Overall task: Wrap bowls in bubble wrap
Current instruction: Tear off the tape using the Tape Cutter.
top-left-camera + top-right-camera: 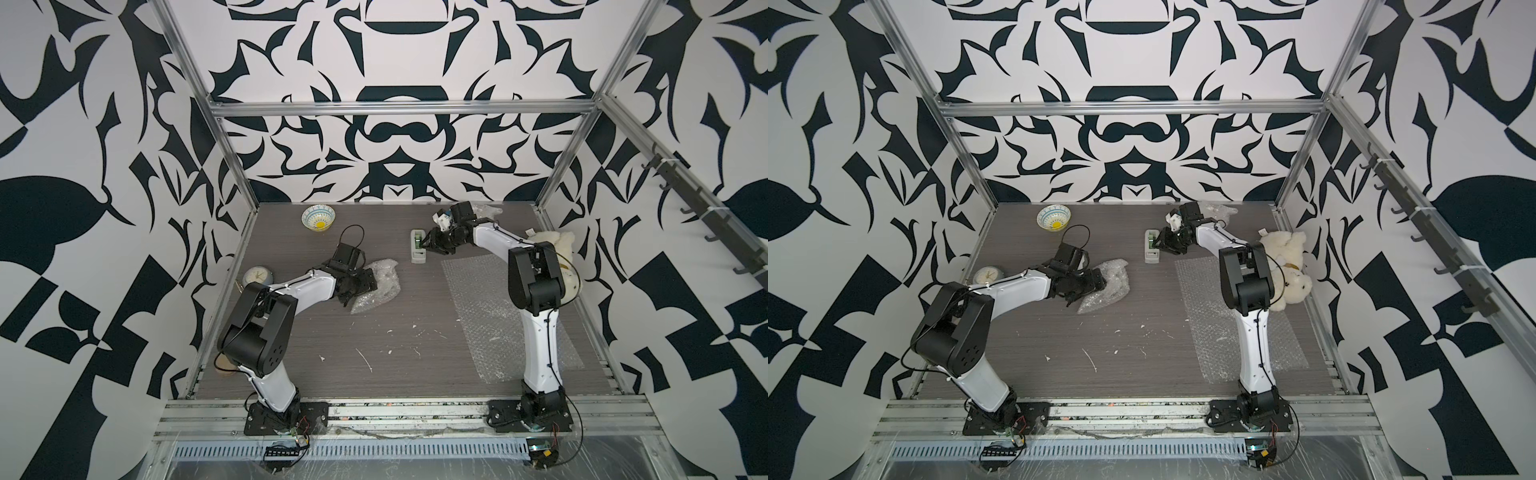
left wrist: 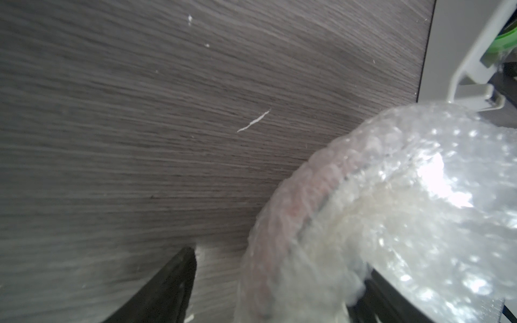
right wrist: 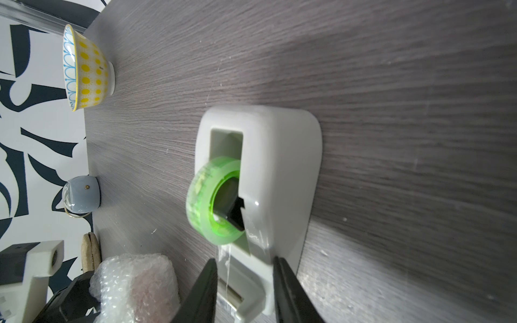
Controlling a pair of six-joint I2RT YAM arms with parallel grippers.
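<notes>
Bubble wrap bundle (image 2: 391,195) sits inside my left gripper (image 1: 365,291), whose jaws stand wide apart. One finger is tucked under the plastic, and a strip of bare table shows between the other finger (image 2: 173,285) and the bundle, so I read no clamp there. A round rim shows dimly through the wrap. My right gripper (image 3: 244,261) straddles the cutter end of the tape dispenser (image 3: 282,167), with a finger close on each side; I cannot tell whether they pinch it. A green tape roll (image 3: 212,201) sits in the dispenser's slot.

Further out, a flat sheet of bubble wrap (image 1: 490,303) lies spread on the right half of the table, partly beneath my right arm. A second crumpled wad (image 1: 486,211) lies at the back edge behind that arm's wrist. The one bare bowl (image 1: 318,217), light blue and white with a yellow centre, stands upright near the far left corner, well apart from both grippers. An alarm clock (image 1: 257,276) sits by the left edge and a cream teddy bear (image 1: 1287,257) against the right edge.

The table (image 1: 374,332) is dark grey wood grain, flecked with white scraps towards the front. Black-and-white patterned walls (image 1: 83,124) close in three sides, with an aluminium frame (image 1: 399,109) before them and a rail of hooks (image 1: 706,210) on the right wall.
</notes>
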